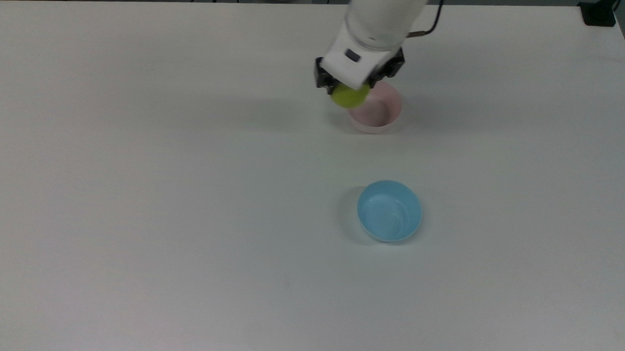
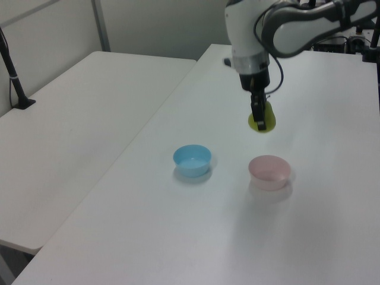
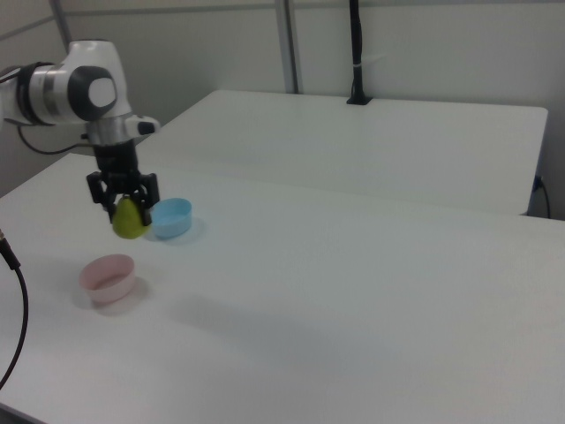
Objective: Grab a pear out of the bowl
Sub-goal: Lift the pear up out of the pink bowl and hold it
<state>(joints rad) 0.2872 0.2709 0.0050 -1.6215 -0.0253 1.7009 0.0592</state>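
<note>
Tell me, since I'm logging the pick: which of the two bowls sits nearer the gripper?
The pink bowl, close below the gripper holding the pear; the blue bowl stands farther off.

Up top, the arm runs off the top view's upper edge, and its wrist covers the pear's upper half, stem included. The pear overlaps the pink bowl's left rim in the top view. In the left view a dark finger crosses the pear's middle, and the arm leaves past the left view's top right. In the right view the arm exits at the right view's left edge, and the table is cropped along the bottom.
</note>
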